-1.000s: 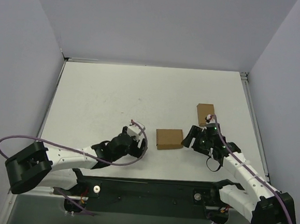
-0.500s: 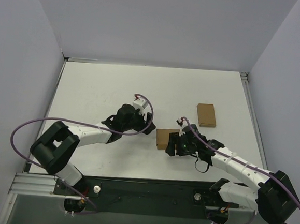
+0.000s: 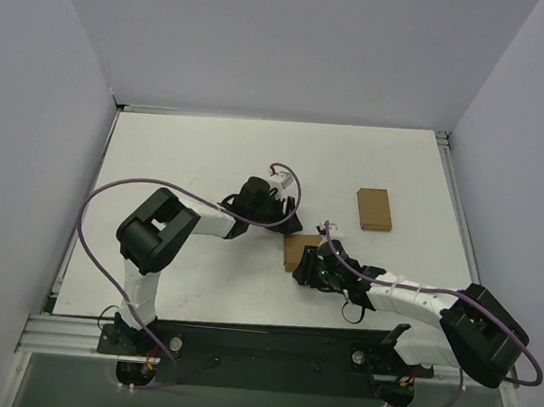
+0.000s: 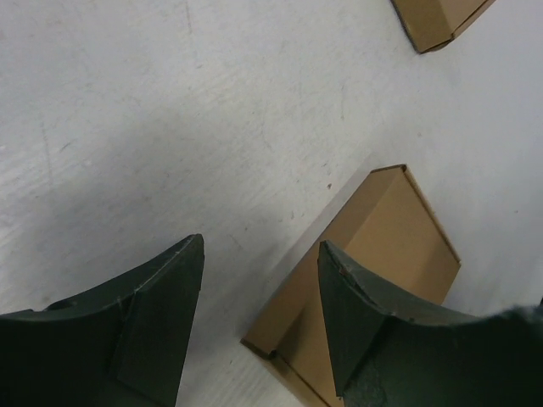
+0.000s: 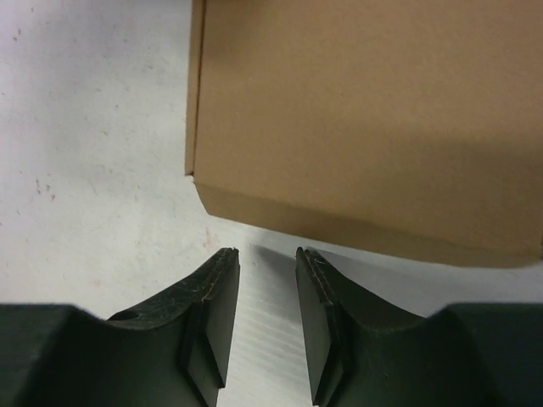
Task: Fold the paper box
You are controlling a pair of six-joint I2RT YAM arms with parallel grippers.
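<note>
1. The paper box (image 3: 299,248) lies flat on the white table (image 3: 181,159), a little right of its middle and towards the near edge. It sits between the two grippers.
2. The left gripper (image 3: 287,222) is at the box's far left corner, and the right gripper (image 3: 307,266) is at its near edge and hides part of it from above.
3. In the left wrist view, the left gripper (image 4: 261,246) has its jaws well apart and holds nothing. The paper box (image 4: 373,254) runs diagonally. One of its corners shows in the gap, and the right-hand finger (image 4: 365,322) overlaps its long edge. Whether that finger touches the cardboard cannot be told.
4. In the right wrist view, the right gripper (image 5: 267,254) has only a narrow gap between its jaws, with bare table showing in it and nothing gripped. The paper box (image 5: 365,127) lies just beyond the fingertips. Its cut corner is nearest them, and it is not between them.
5. A narrower plain cardboard rectangle (image 3: 373,209) lies apart, farther back and to the right.
</note>
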